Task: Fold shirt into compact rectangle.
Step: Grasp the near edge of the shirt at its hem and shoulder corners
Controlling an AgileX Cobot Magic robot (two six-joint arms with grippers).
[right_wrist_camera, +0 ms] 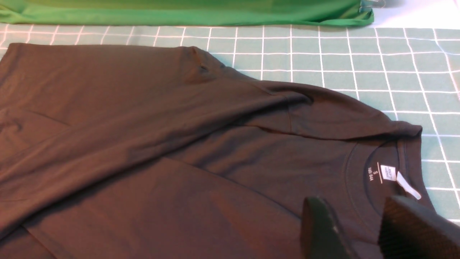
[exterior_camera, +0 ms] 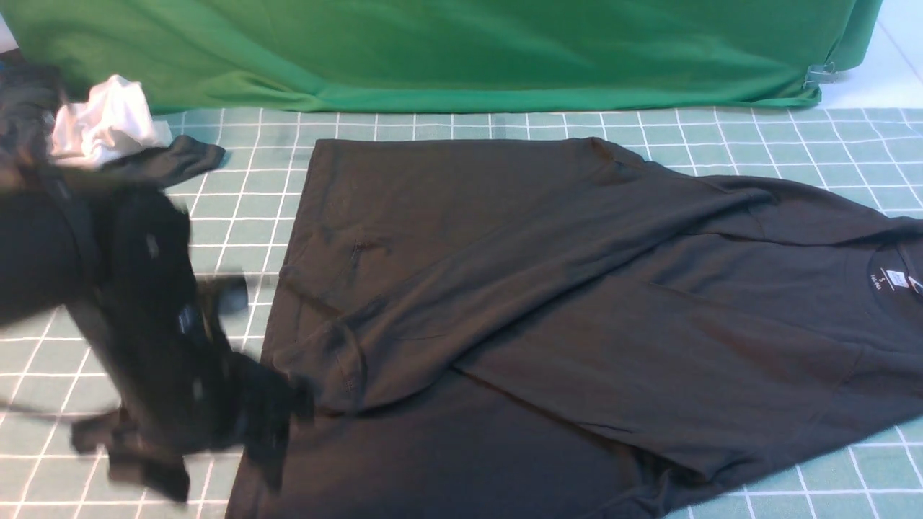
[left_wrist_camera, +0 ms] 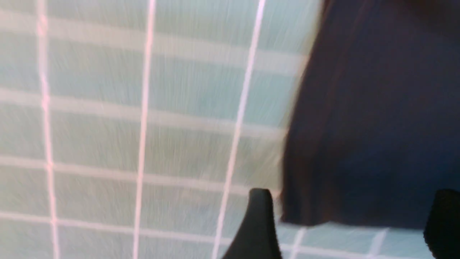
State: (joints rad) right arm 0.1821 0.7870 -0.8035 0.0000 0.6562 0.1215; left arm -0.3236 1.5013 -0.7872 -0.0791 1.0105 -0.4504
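Observation:
The large black shirt (exterior_camera: 548,317) lies spread over the checked mat, its collar and white neck label (exterior_camera: 894,277) to the right. One long sleeve is folded diagonally across the body, with its cuff (exterior_camera: 339,367) near the left edge. My left gripper (exterior_camera: 277,407), blurred by motion, sits at that left edge; in the left wrist view its fingers (left_wrist_camera: 260,216) stand wide apart, open, with the shirt's edge (left_wrist_camera: 377,126) just beyond them and nothing held. My right gripper (right_wrist_camera: 354,205) does not show in the front view. It is held part open, high above the table, pointing towards the shirt (right_wrist_camera: 161,136).
A green cloth backdrop (exterior_camera: 433,50) runs along the back, with a metal clip (exterior_camera: 818,74) at its right end. At the back left lie a dark grey garment (exterior_camera: 173,162) and a white cloth (exterior_camera: 108,126). The teal checked mat (exterior_camera: 505,122) covers the table.

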